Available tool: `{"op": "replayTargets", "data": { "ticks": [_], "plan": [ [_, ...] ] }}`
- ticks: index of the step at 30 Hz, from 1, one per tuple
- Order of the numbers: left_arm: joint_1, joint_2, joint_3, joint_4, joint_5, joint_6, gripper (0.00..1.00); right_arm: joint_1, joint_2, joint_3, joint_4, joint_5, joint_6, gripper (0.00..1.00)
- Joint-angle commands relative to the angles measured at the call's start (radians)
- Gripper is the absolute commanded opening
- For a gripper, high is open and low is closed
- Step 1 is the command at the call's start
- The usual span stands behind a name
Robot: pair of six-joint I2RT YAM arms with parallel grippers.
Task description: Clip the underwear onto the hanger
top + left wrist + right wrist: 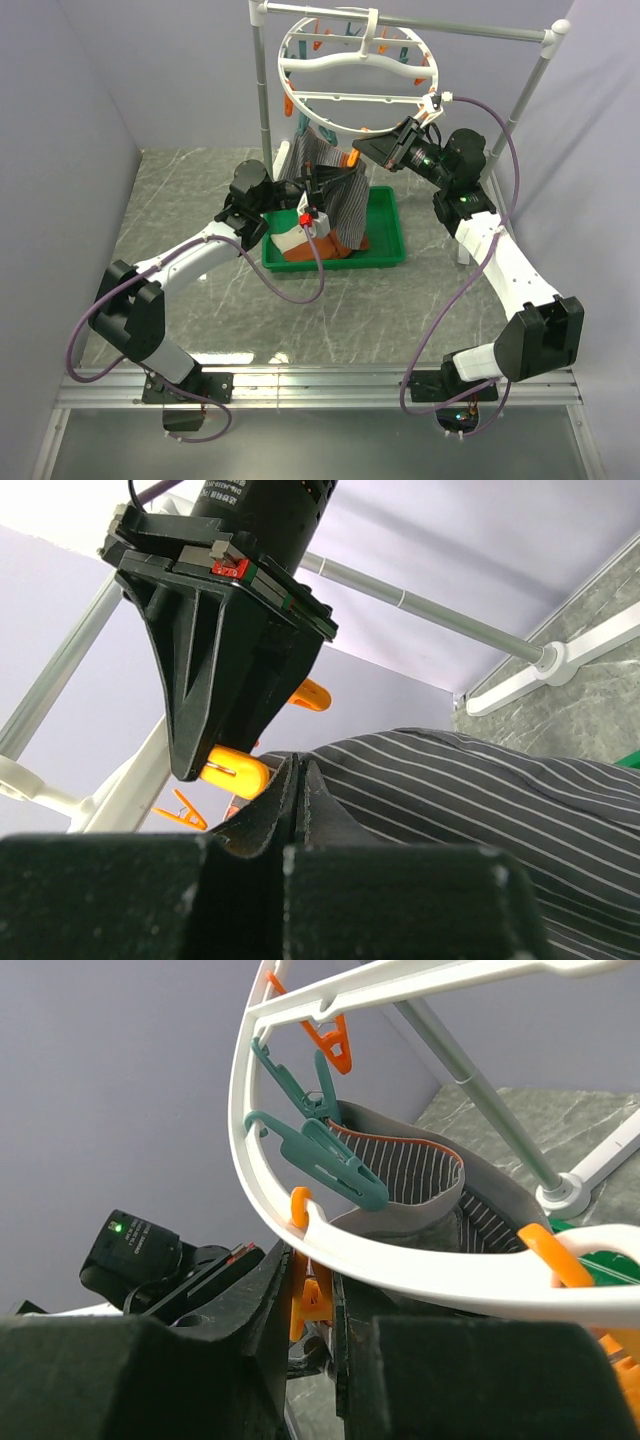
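1. Grey striped underwear hangs pinched in closed left gripper, just below hanger rim.
2. Right gripper squeezes orange clothespin; feed cloth edge fully into its mouth before releasing.

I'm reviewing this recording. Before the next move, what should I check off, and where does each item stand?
1. Left fingers gripping the underwear: ok.
2. Right fingers pinching an orange clothespin: ok.
3. Clothespin mouth spread open: cannot tell.
4. Underwear edge inside that mouth: cannot tell.
5. Hanger hooked on the rack rod: ok.
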Motion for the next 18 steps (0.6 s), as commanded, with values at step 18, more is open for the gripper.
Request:
{"op": "replayTargets", "data": {
  "ticks": [18],
  "plan": [
    [-0.010,0.017,0.072,0.063,0.006,0.008,0.00,-0.001,0.012,0.061,-0.009,-0.031,-0.016,0.30]
  ]
}}
